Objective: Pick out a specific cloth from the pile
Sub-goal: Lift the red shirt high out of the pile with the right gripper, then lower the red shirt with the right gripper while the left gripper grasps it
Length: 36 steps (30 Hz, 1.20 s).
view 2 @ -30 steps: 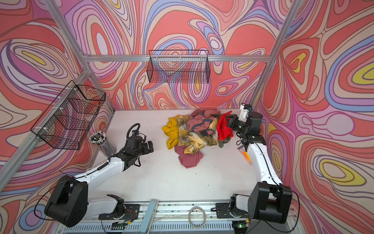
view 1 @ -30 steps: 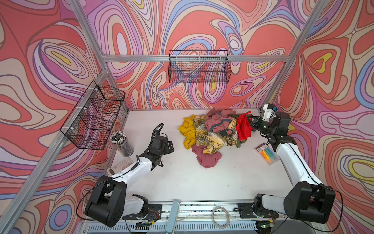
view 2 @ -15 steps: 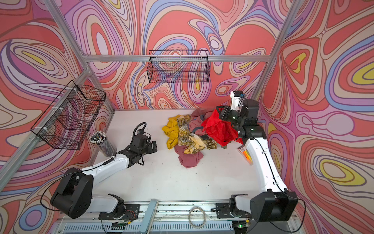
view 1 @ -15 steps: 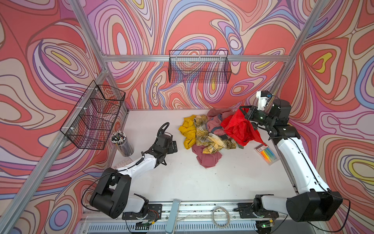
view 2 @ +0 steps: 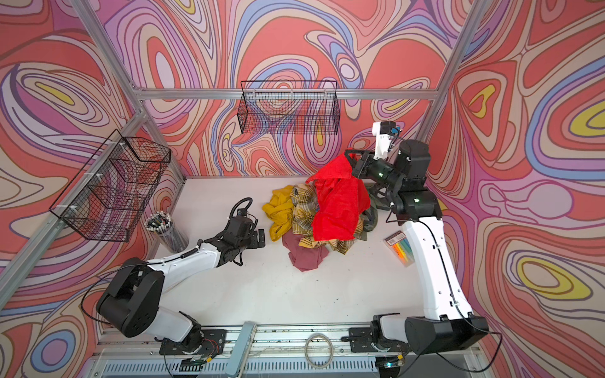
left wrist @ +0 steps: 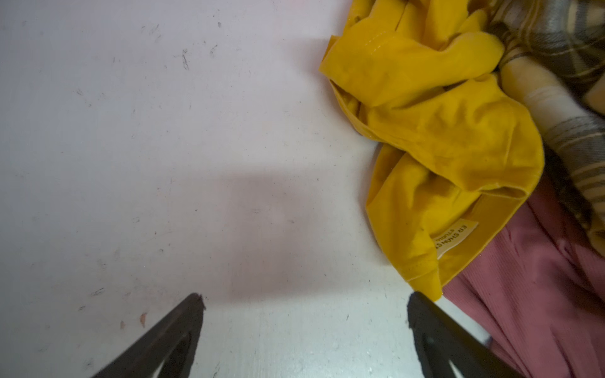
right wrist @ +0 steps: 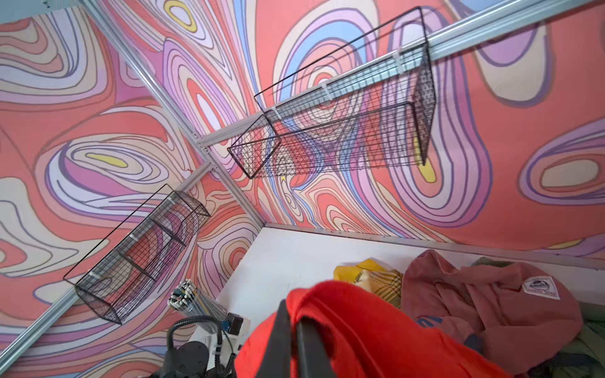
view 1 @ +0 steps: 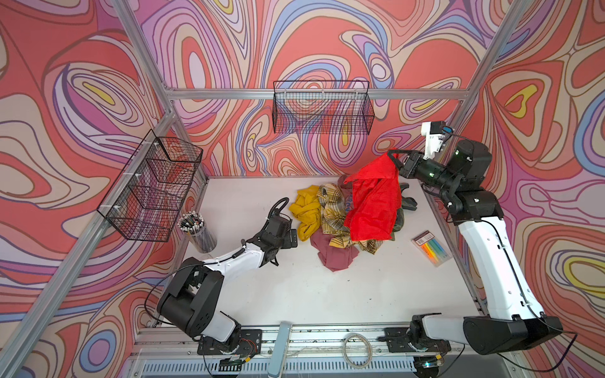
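Left wrist view is showing the left jaws gaping wide, holding nothing, the pile (left wrist: 442,131) just beside one tip, likely readying to pin it. Right jaws are clamping the cloth (view 1: 373,199), dangling below them, hem hanging over the pile.

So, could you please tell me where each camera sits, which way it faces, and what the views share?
Both top views: high above the front of the table, looking down toward the back wall; left arm, right arm and pile show.
Left wrist: on the left arm, facing down at the table by the mustard garment; the open left end effector shows.
Right wrist: on the right arm, facing the wall baskets; the right end effector shows, shut on the red cloth.
Shared: every view shows the mustard garment.
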Each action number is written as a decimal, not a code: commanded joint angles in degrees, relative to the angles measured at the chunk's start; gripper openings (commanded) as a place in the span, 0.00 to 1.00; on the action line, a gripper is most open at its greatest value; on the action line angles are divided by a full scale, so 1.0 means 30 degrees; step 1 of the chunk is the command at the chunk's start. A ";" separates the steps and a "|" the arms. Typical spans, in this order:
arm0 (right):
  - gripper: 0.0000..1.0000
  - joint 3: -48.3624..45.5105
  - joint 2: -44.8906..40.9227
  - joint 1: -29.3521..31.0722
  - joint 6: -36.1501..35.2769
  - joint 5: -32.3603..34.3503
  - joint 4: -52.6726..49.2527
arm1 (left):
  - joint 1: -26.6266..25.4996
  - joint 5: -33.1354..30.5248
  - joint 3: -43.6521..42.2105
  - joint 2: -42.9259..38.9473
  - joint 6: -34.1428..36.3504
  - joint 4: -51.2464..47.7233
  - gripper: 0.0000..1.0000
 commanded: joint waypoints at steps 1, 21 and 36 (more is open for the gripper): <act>0.00 0.1392 0.0807 0.1329 -0.0533 -0.0603 -0.0374 | -0.0114 0.0131 0.0544 0.0185 -0.0607 -0.0008 1.00; 0.00 -0.9363 0.0450 0.2620 -0.2805 0.5364 0.0466 | -0.0281 -0.1082 0.0298 -0.2723 0.0270 -0.1938 1.00; 0.00 -1.2521 -0.0493 0.2940 -0.2959 0.7948 -0.1063 | -0.1408 -0.1335 0.0975 -0.2657 0.0675 -0.2588 1.00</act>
